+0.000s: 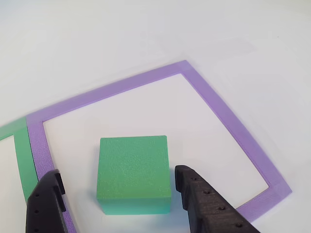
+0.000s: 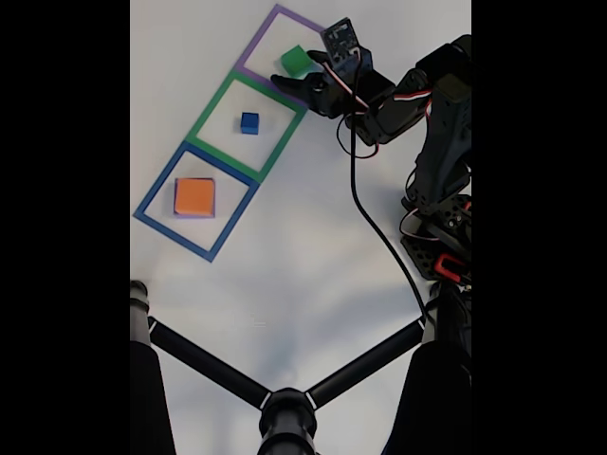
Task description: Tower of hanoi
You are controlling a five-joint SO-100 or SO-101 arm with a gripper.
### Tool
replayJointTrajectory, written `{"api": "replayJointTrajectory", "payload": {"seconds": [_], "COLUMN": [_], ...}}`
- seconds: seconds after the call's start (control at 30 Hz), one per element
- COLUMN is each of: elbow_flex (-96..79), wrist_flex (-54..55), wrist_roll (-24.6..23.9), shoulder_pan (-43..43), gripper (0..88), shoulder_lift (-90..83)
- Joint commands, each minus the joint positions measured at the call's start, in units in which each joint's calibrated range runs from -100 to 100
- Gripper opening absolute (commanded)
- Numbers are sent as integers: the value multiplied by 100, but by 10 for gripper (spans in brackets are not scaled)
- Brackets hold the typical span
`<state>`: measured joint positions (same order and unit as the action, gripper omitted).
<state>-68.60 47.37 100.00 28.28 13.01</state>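
My gripper hangs wide open astride the green block, gripping nothing; block sits inside the purple tape square, toward six o'clock. I'd centre, lower, squeeze evenly.

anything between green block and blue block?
In the fixed view, purple and green tape lines cross between the green foam block and the small blue foam block.
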Motion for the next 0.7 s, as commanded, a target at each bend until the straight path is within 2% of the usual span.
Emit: {"api": "replayJointTrajectory", "payload": {"seconds": [0.0, 0.67], "elbow_flex": [177, 113], "wrist_flex": [148, -22], "wrist_roll": [0, 0], "shoulder_pan": [-79, -194], "gripper": [222, 68], "shoulder_lift": [-19, -156]}}
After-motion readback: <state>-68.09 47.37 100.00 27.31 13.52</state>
